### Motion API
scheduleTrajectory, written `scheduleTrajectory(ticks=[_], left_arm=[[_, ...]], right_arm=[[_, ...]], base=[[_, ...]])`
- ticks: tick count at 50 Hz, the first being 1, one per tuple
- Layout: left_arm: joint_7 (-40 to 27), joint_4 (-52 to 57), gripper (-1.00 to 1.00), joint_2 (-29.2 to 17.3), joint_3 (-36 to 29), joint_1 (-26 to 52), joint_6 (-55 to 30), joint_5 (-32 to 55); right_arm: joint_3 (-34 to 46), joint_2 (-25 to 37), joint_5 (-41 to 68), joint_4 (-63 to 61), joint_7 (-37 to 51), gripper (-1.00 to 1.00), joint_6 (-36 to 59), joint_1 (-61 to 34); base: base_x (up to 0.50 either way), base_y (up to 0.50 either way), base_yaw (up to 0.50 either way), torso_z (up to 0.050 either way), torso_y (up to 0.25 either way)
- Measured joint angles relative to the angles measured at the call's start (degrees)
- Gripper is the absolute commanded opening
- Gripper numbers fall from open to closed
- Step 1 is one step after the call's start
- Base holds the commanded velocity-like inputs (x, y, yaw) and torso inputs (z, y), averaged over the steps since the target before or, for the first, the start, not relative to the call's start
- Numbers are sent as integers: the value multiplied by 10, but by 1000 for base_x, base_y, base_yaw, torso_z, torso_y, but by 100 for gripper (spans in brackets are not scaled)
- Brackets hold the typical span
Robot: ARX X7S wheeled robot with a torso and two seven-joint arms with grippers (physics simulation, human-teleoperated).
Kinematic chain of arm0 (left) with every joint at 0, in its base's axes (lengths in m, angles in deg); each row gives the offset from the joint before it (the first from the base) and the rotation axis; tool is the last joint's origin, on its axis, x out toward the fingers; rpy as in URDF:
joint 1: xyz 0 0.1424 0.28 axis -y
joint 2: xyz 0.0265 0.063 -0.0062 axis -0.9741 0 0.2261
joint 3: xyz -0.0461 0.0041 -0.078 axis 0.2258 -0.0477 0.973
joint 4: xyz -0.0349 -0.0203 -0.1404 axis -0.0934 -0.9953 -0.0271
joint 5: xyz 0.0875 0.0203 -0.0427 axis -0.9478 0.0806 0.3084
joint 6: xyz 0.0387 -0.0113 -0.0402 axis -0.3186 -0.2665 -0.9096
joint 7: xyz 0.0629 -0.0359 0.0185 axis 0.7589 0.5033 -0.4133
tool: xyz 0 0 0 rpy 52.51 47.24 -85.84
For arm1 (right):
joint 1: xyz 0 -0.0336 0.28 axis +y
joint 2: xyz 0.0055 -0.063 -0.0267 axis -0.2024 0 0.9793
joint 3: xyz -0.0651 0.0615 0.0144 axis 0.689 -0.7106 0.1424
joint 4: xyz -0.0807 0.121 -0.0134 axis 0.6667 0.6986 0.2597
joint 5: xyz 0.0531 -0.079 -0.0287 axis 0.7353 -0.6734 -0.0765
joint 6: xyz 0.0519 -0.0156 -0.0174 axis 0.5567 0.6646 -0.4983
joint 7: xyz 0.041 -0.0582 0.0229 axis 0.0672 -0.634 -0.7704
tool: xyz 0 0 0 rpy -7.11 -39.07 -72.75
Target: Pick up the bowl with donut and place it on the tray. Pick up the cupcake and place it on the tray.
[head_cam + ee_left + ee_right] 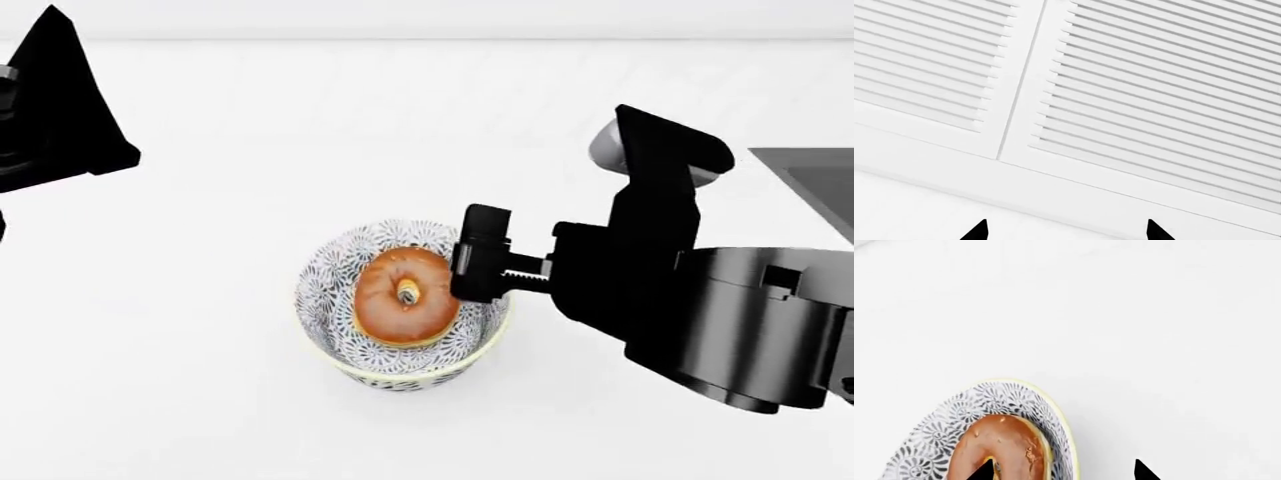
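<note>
The floral black-and-white bowl (330,300) stands on the white counter in the middle of the head view, with the glazed donut (387,318) lying in it. My right gripper (478,266) is open at the bowl's right rim. In the right wrist view its fingertips straddle that rim: one over the donut (1004,440) inside the bowl (987,400), the other outside over bare counter, so the right gripper (1062,471) holds nothing. My left gripper (1067,231) is open and empty, pointing at white louvered doors. The cupcake and the tray are out of view.
The left arm (54,110) hangs raised at the head view's far left. A dark recessed rectangle (817,190) cuts into the counter at the right edge. White louvered cabinet doors (1154,90) with a flat ledge (934,165) below fill the left wrist view.
</note>
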Motion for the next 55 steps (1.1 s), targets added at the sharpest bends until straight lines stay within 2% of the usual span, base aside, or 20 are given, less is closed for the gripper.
scheduleTrajectory(ticks=[48, 49, 55], left_arm=[[2, -4, 100, 5, -2, 1, -4, -5], [2, -4, 100, 5, -2, 1, -4, -5], [1, -3, 100, 5, -2, 1, -4, -4]], right_arm=[[14, -15, -26, 27, -43, 100, -29, 102], [13, -16, -27, 28, -44, -100, -29, 103], [10, -19, -33, 29, -49, -100, -31, 108]], base=[[0, 0, 0, 0, 0], [0, 0, 0, 0, 0], [0, 0, 0, 0, 0]])
